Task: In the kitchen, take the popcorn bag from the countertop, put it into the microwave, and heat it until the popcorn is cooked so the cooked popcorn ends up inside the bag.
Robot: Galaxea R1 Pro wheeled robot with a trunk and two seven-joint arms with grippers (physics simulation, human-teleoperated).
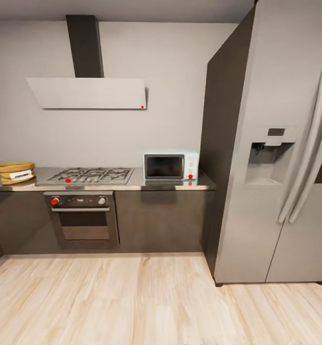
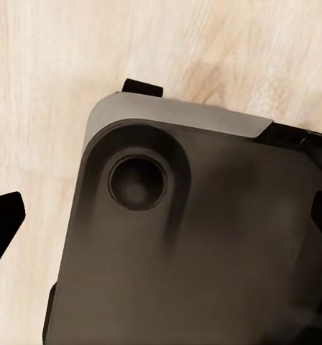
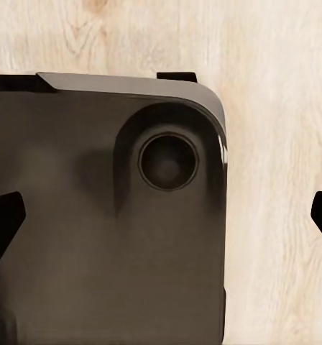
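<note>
The popcorn bag (image 1: pixel 16 172), a tan sack with a white label, stands at the left end of the grey countertop (image 1: pixel 134 185). The pale mint microwave (image 1: pixel 170 165) sits at the countertop's right end with its dark door closed. Both are across the room in the head view. My left gripper (image 2: pixel 162 219) hangs open over the robot's dark base, its black fingertips (image 2: pixel 3 224) wide apart. My right gripper (image 3: pixel 162 219) is open too, with nothing between its fingertips (image 3: pixel 3 223).
A gas hob (image 1: pixel 89 176) lies between bag and microwave, above a built-in oven (image 1: pixel 84 218). A range hood (image 1: pixel 89 92) hangs on the wall. A tall steel fridge (image 1: pixel 276 167) stands right of the microwave. Pale wood floor (image 1: pixel 132 297) stretches up to the cabinets.
</note>
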